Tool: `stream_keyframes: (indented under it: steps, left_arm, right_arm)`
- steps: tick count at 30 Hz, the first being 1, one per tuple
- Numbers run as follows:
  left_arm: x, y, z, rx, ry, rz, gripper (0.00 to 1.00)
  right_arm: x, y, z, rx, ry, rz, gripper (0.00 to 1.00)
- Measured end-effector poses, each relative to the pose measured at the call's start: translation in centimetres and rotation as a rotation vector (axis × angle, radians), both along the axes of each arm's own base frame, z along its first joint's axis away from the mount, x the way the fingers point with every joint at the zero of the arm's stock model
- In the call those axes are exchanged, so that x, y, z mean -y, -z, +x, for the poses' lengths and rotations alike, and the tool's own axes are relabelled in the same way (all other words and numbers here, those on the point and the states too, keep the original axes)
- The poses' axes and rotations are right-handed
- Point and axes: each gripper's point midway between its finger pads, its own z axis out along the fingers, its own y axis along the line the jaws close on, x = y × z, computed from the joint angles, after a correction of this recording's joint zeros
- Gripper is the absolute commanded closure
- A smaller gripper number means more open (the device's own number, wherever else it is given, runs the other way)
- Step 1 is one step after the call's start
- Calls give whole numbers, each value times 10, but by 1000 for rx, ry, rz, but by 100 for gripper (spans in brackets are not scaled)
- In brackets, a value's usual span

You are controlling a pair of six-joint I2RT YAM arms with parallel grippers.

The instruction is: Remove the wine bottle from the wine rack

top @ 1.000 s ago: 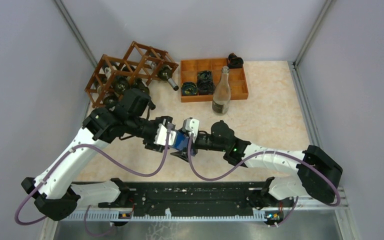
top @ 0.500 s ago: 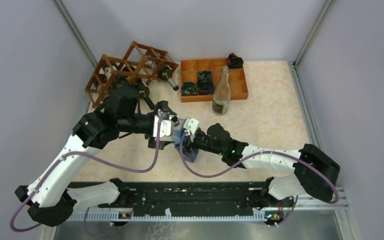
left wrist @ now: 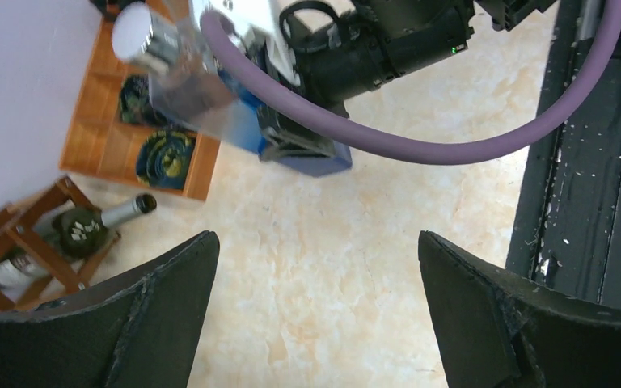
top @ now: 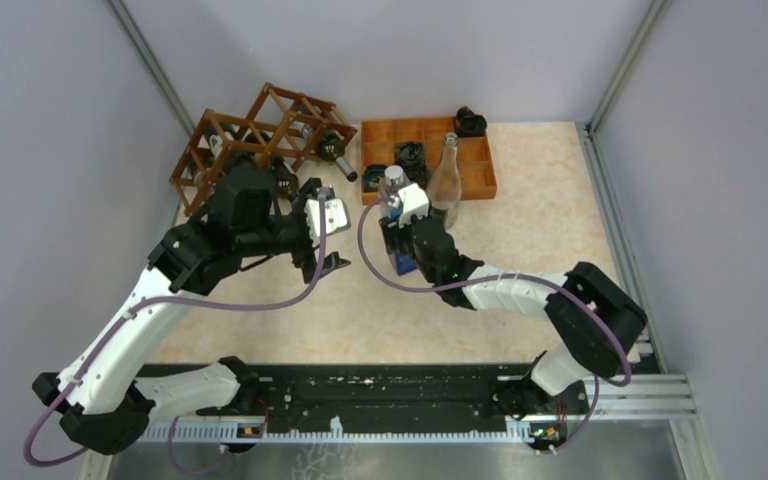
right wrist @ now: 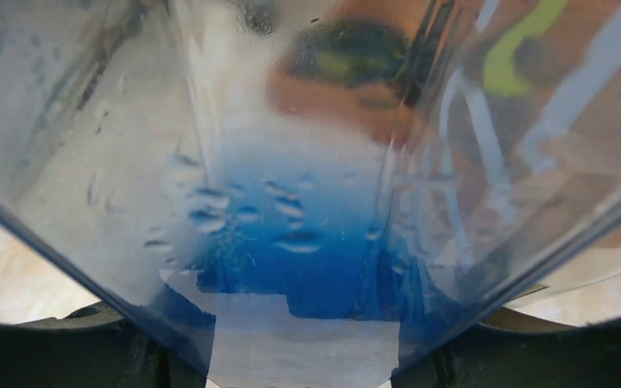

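Right claw (top: 400,240): clenched on the wine bottle (left wrist: 182,77), its dark fingers pressed against both sides of the body. The bottle fills the wrist view.
Wine bottle: off the wine rack (top: 250,130) and held in the right claw. Its silver cap points away from the arm's base and its blue end is nearer the base. Whether it touches the table (top: 550,210) cannot be told.
Left claw (left wrist: 315,259): released, with the fingers spread wide and nothing between them, only bare table below. It sits to the left of the right claw, apart from it.
Room: there is open table to the right of the right claw and back toward the bases. Ahead is crowded, with the tray (top: 480,183) just beyond the cap and a glass bottle (top: 443,195) standing just to the right of it.
Rack: ahead and left of the left claw, against the grey side wall. A dark bottle (top: 332,150) lies in one cell, neck poking out toward the tray.
Materials: the held bottle is clear-walled with droplets and a blue lower part. The rack is thin reddish-brown wooden slats in diamond cells. The tray is flat orange-brown wood, split into compartments. The table is pale and marble-patterned, and purple cables loop off both wrists.
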Motion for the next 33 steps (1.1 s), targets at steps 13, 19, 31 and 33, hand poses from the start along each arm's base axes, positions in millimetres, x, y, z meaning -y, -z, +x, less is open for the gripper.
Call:
stream_keyframes:
  steps: [13,19,31,33]
  left_arm:
    - [-51,23,57,-145,-289,18,1]
    - [-59,26,46,-153,-288,10,1]
    - [-68,29,37,-158,-287,29,1]
    - [-69,29,37,-160,-288,31,1]
  right_arm:
    - [-10,-5,76,60,240,16,100]
    - [-12,-6,99,82,310,23,100]
    - [-4,-7,115,106,386,-9,85]
    - [-3,-7,115,101,397,-16,72]
